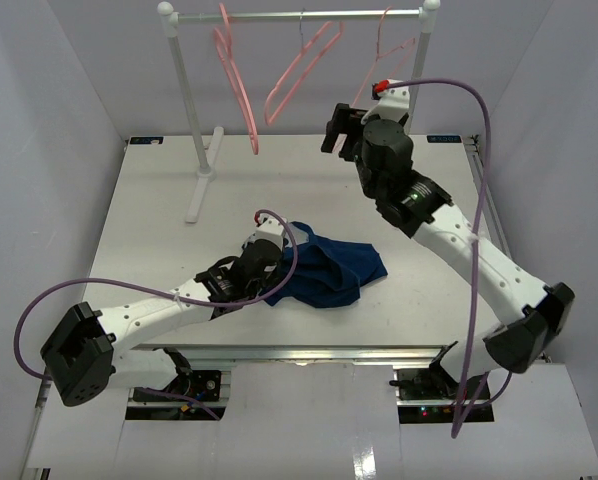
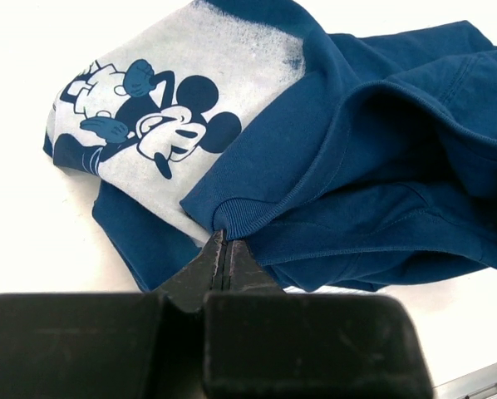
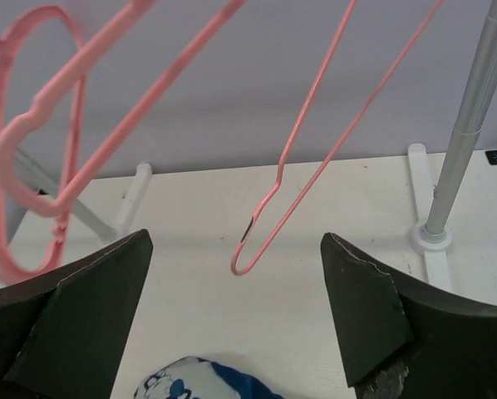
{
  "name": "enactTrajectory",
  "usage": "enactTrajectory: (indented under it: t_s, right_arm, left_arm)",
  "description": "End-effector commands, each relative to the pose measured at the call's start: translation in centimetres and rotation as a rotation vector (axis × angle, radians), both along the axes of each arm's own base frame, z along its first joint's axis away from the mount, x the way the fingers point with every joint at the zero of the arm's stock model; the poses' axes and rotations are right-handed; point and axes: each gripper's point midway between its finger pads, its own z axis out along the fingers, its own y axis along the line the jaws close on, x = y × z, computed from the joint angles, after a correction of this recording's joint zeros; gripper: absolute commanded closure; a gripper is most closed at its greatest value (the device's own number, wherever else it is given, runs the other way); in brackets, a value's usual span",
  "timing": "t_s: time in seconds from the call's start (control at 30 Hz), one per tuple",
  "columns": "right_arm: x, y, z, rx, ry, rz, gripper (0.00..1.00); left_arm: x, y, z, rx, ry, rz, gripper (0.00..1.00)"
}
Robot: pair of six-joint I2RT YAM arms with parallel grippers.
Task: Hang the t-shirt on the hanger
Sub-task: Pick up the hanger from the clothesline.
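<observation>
Crumpled navy t-shirt, thin pink triangular hanger

I face a white table closed in by pale walls. At its far end stands a clothes rack, a grey rail running across two upright posts. The left post rises from a long white foot that lies flat on the table. A left pink hanger and a middle pink hanger hang tilted from the rail.
</observation>
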Motion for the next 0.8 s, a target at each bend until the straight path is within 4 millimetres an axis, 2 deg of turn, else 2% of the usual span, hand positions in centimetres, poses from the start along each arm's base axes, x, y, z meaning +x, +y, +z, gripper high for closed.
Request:
enactTrajectory:
  t_s: [0.0, 0.1, 0.17, 0.23, 0.37, 0.43, 0.53, 0.77]
  right_arm:
    - [3.6, -1.5, 1.0, -0.004, -0.023, -0.129, 0.12]
    - [6.1, -1.7, 0.8, -0.021, -0.025, -0.158, 0.14]
    - [8.0, -1.2, -0.5, -0.058, -0.009, -0.167, 0.15]
    - [9.1, -1.2, 0.0, -0.078, -0.023, -0.183, 0.17]
    - [11.4, -1.0, -1.2, -0.160, -0.012, -0.206, 0.26]
    - [11.9, -1.0, -1.0, -0.183, -0.011, -0.210, 0.29]
    - [12.4, -1.3, -1.9, -0.198, 0.018, -0.220, 0.34]
    - [11.3, -1.2, -4.7, -0.200, 0.094, -0.163, 0.43]
  left_arm:
    - [-0.1, -0.3, 0.4, -0.041, -0.011, -0.006, 1.00]
    - [-0.2, -0.2, 0.6, -0.052, -0.012, -0.006, 1.00]
    - [-0.3, -0.1, 0.6, -0.056, -0.012, -0.007, 1.00]
    - [-0.4, 0.0, 0.8, -0.061, -0.016, -0.007, 1.00]
    - [-0.6, -0.2, 1.1, -0.079, -0.014, -0.022, 1.00]
    - [-0.8, -0.5, 1.2, -0.095, -0.013, -0.040, 1.00]
    - [-0.9, -0.6, 1.4, -0.098, -0.016, -0.045, 1.00]
    - [-1.3, -0.8, 2.0, -0.126, -0.020, -0.068, 1.00]
